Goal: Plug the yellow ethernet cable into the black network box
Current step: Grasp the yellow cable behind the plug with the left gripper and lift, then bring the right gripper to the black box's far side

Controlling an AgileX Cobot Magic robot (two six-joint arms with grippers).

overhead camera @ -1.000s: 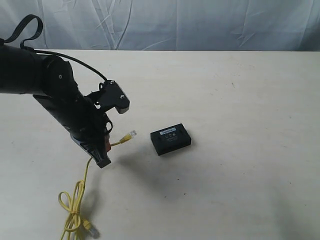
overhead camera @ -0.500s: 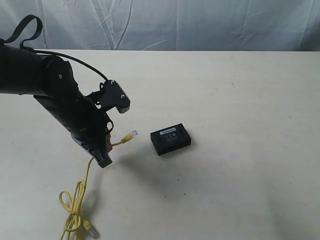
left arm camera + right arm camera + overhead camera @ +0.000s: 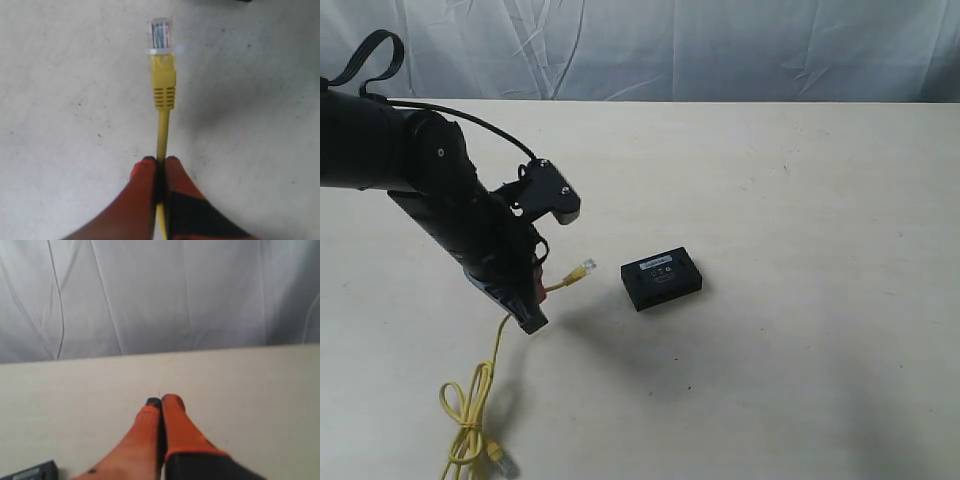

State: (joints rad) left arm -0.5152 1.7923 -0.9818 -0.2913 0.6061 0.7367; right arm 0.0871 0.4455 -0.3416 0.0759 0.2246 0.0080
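My left gripper (image 3: 537,288) (image 3: 159,161) is shut on the yellow ethernet cable (image 3: 500,335) (image 3: 163,95) a short way behind its clear plug (image 3: 586,267) (image 3: 160,34), which is lifted off the table and points toward the black network box (image 3: 661,278). The plug's tip is a small gap left of the box. The rest of the cord hangs down to a loose loop (image 3: 467,420) at the front left, with the second plug (image 3: 503,462) lying there. My right gripper (image 3: 162,402) is shut with nothing between its fingers; one corner of the box (image 3: 31,472) shows in its view.
The pale table (image 3: 800,200) carries only the box and cable. A white cloth backdrop (image 3: 670,45) hangs behind its far edge. My black left arm (image 3: 410,170) leans in from the left.
The left gripper has stayed almost still with the cable; the plug sits about as near the box as before. The box and the cable loop have stayed put.
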